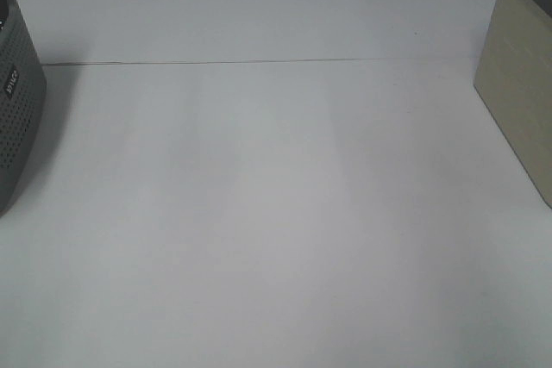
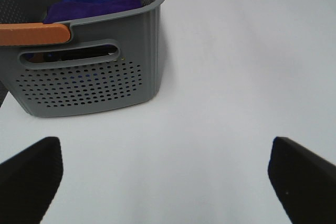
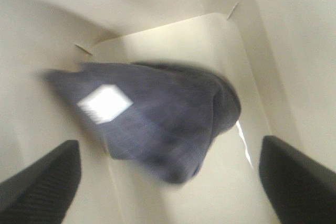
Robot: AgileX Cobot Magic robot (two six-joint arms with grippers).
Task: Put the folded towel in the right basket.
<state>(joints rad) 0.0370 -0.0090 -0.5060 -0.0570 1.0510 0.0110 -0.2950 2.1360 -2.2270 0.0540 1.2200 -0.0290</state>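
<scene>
The folded towel (image 3: pixel 163 119), dark blue-grey with a white label, is inside the beige right basket (image 3: pixel 231 40) in the right wrist view. It is blurred, and I cannot tell whether it rests on the basket floor. My right gripper (image 3: pixel 168 182) is open above it, holding nothing, with one fingertip on each side of the towel. The right basket also shows at the right edge of the exterior view (image 1: pixel 517 84). My left gripper (image 2: pixel 167 182) is open and empty over the bare table. Neither gripper shows in the exterior view.
A grey perforated basket (image 2: pixel 89 82) with an orange handle (image 2: pixel 34 34) holds a purple towel (image 2: pixel 92 1). It stands at the table's left edge (image 1: pixel 15 101). A seam line (image 1: pixel 259 62) crosses the white table at the back.
</scene>
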